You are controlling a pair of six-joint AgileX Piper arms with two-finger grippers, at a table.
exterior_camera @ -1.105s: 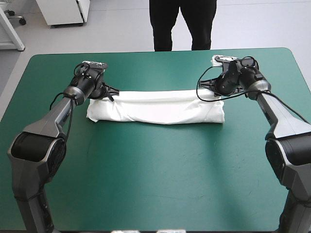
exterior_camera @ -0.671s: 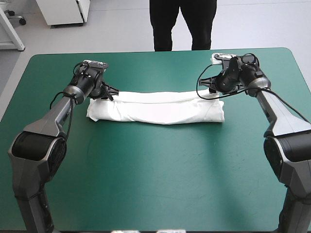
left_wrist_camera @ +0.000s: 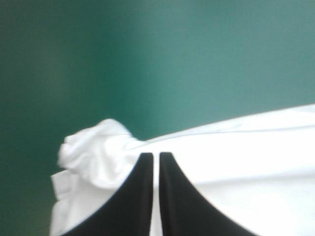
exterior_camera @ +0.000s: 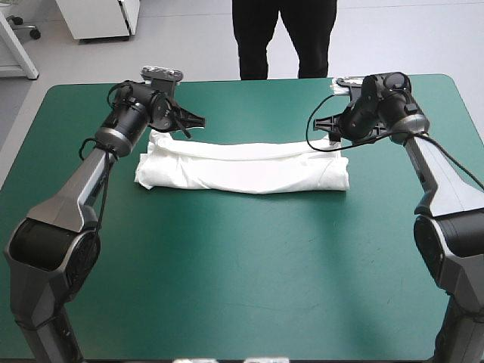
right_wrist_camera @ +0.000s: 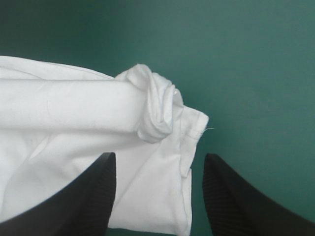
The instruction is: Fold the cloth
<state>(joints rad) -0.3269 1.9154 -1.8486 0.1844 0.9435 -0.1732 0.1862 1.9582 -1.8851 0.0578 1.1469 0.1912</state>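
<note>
White T-shirt [exterior_camera: 242, 170], a long folded bundle, lies across the table's [exterior_camera: 242, 287] far half. The left gripper [left_wrist_camera: 153, 160] is above its left end, fingers nearly closed. The right gripper [right_wrist_camera: 160, 157] gapes wide over its rolled right end, partly hiding it.

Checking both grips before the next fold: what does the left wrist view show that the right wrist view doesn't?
Left wrist only: the left end effector shut above the T-shirt. Right wrist only: the right end effector open, the T-shirt's rolled end just ahead of it. Both: white fabric lying on the teal-green cover.
</note>
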